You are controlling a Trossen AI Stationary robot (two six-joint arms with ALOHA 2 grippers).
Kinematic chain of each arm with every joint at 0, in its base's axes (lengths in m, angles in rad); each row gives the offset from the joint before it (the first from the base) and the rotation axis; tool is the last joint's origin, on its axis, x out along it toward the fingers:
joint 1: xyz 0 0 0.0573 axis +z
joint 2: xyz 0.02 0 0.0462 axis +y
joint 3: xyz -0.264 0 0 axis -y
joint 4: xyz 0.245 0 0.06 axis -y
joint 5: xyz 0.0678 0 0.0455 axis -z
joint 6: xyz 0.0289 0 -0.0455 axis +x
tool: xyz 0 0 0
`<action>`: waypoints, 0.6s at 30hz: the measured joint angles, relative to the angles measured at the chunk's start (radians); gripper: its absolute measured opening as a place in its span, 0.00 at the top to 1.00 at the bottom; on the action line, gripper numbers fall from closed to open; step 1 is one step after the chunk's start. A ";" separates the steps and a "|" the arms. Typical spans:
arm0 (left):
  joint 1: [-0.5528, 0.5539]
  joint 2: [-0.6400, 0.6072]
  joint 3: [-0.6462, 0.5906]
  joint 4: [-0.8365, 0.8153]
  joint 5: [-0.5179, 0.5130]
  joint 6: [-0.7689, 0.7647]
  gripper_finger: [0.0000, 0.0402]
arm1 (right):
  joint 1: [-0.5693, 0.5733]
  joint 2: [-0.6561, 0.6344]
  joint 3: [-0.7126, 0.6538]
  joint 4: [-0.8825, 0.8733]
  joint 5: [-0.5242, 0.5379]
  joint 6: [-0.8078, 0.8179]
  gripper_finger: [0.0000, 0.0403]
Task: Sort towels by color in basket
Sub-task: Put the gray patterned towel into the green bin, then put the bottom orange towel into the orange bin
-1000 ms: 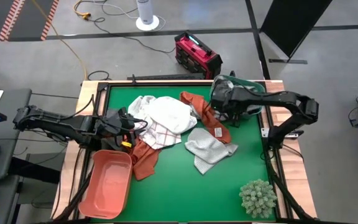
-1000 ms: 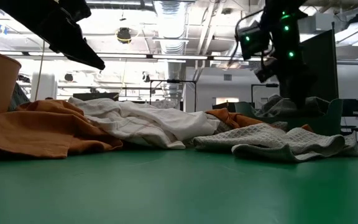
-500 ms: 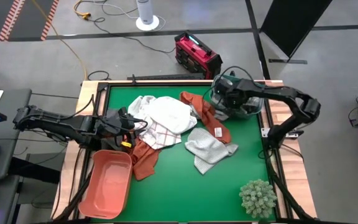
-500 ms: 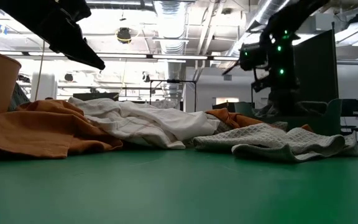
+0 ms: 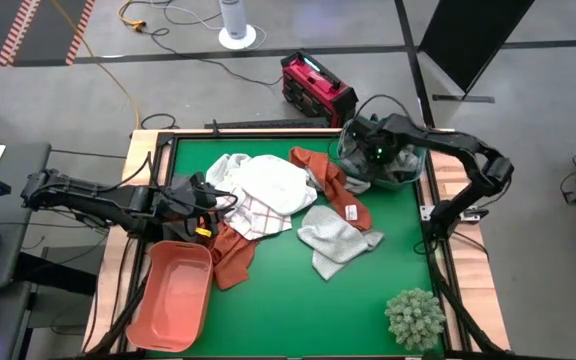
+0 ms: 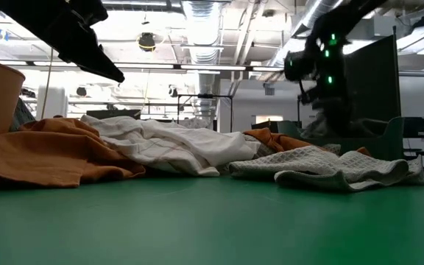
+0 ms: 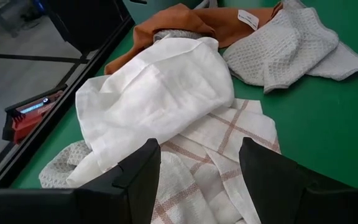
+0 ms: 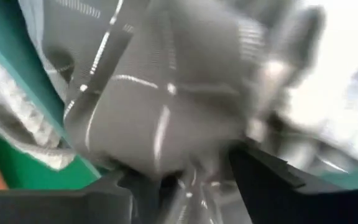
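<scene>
Towels lie heaped on the green table: a white towel [image 5: 273, 180] [image 7: 160, 93], a white towel with thin red checks [image 5: 258, 213] [image 7: 222, 134], two rust-orange towels [image 5: 230, 255] [image 5: 333, 185] and a grey waffle towel [image 5: 333, 238] [image 6: 322, 168]. A grey checked towel [image 5: 388, 172] [image 8: 166, 93] lies in the green basket [image 5: 420, 150]. My right gripper [image 5: 376, 152] [image 8: 185, 174] is open over that basket, close above the grey checked towel. My left gripper [image 5: 208, 198] [image 7: 197, 162] hangs open above the checked white towel, well off the table [image 6: 94, 59]. My right gripper has the grey checked towel [image 8: 160, 124] bunched right in front of its open fingers, inside the green basket. Whether the fingers touch the cloth, I cannot tell.
A salmon-coloured basket [image 5: 173, 295] stands at the near left corner. A spiky pale-green plant ball [image 5: 415, 318] sits at the near right corner. Bare green table [image 5: 298, 310] lies between them. A wooden frame [image 5: 446, 290] rims the table.
My right gripper has moved a little toward the table's far edge over the green basket and turned about there. The grey checked towel stays in the basket.
</scene>
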 joint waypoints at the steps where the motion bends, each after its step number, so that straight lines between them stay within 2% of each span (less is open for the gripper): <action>1: 0.000 0.000 0.000 0.000 0.000 0.000 0.48 | 0.005 -0.012 0.032 -0.028 0.017 0.011 0.43; 5: 0.000 0.000 0.000 0.000 0.000 -0.002 0.48 | 0.041 -0.079 0.148 -0.078 0.102 0.045 0.42; 8: 0.000 0.000 0.000 0.000 0.000 -0.005 0.48 | 0.093 -0.159 0.169 0.015 0.109 0.064 0.42; 13: 0.000 0.000 0.000 0.000 0.000 -0.024 0.48 | 0.201 -0.299 0.090 0.185 0.120 0.072 0.42; 18: 0.000 0.000 0.000 0.006 -0.004 -0.067 0.48 | 0.326 -0.424 -0.056 0.352 0.123 0.176 0.42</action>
